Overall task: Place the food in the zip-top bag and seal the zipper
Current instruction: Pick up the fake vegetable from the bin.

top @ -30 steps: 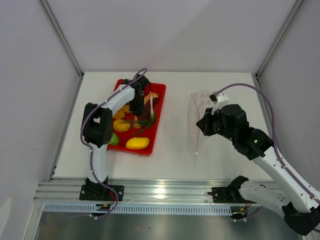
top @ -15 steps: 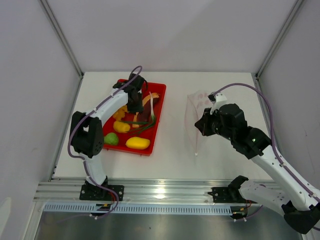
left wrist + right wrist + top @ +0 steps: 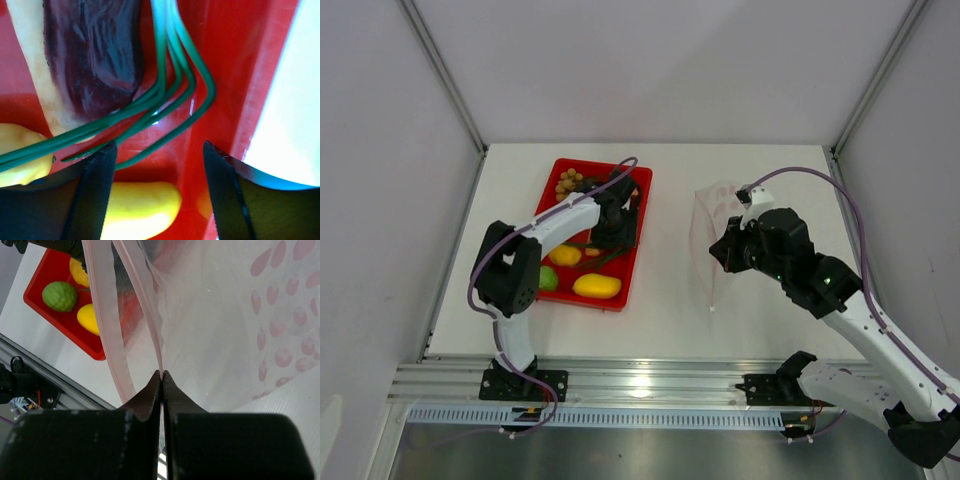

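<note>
Looking across the white surface [image 3: 665,320], I note the red tray [image 3: 592,172] on its left half. The zip-top bag [image 3: 712,225] is well apart from it on the right half.

Left arm: it reaches over the far right part of the tray with the wrist pointing down. The left fingers [image 3: 97,195] are released, standing apart low over the tray floor with nothing clamped between them. The green onion [image 3: 176,95] stalks lie just ahead of the tips, bent in a loop. One stalk runs up to the left-hand tip, but contact cannot be confirmed. The reddish meat slice [image 3: 95,50], dark with a pale rim, lies beyond, and the stalks cross its lower end.

Food: every piece in view lies in the tray.
- The grape cluster [image 3: 568,181] sits at the far left corner.
- The yellow mango [image 3: 595,287] sits by the near edge.
- The green lime [image 3: 548,280] is near the mango, on its left.
- A second yellow piece [image 3: 565,255] lies between these and the arm.

Right arm: the right fingers [image 3: 145,400] are clenched on the clear film of the bag, pinching one edge. The zipper [image 3: 106,325] rises from the pinch as a pinkish strip. Its two lips part above the grip, so the mouth is unsealed there. Pink oval spots [image 3: 280,305] mark the bag's other side. Whether the bag touches the surface cannot be told.
</note>
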`<state>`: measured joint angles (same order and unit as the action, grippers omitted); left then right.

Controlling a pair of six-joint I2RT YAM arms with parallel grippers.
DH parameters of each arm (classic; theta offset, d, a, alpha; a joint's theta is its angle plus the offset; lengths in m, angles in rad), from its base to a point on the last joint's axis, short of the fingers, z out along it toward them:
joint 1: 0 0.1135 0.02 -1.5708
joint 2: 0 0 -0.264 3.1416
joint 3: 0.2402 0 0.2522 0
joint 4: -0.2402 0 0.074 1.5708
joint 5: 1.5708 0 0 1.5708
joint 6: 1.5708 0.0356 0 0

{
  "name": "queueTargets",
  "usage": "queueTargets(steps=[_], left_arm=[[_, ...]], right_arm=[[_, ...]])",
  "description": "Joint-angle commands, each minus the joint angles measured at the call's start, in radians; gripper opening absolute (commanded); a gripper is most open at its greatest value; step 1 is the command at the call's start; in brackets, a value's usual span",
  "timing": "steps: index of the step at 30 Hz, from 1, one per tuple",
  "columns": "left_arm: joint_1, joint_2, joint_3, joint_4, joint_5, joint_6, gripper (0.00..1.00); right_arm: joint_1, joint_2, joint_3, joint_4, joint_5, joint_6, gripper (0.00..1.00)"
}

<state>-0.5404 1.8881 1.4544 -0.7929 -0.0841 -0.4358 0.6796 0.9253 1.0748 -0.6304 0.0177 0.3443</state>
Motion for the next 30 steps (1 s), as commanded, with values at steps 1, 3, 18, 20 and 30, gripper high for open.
queueTargets(steps=[1,3,18,20,30], left_arm=[[-0.003,0.019,0.001,0.024,-0.032,0.008,0.73],[-0.004,0.025,0.012,0.021,-0.077,0.019,0.78],[-0.007,0.092,0.109,-0.042,-0.302,0.161,0.73],[-0.007,0.104,0.121,-0.042,-0.315,0.178,0.72],[-0.01,0.096,0.111,-0.011,-0.295,0.265,0.81]], right_arm=[[0.006,-0.019,-0.016,0.017,-0.005,0.007,0.0],[0.006,-0.025,-0.019,0.017,-0.005,0.005,0.0],[0.006,-0.019,-0.039,0.038,-0.005,-0.005,0.0],[0.006,-0.014,-0.042,0.044,-0.004,-0.004,0.0],[0.006,-0.003,-0.049,0.054,-0.005,-0.007,0.0]])
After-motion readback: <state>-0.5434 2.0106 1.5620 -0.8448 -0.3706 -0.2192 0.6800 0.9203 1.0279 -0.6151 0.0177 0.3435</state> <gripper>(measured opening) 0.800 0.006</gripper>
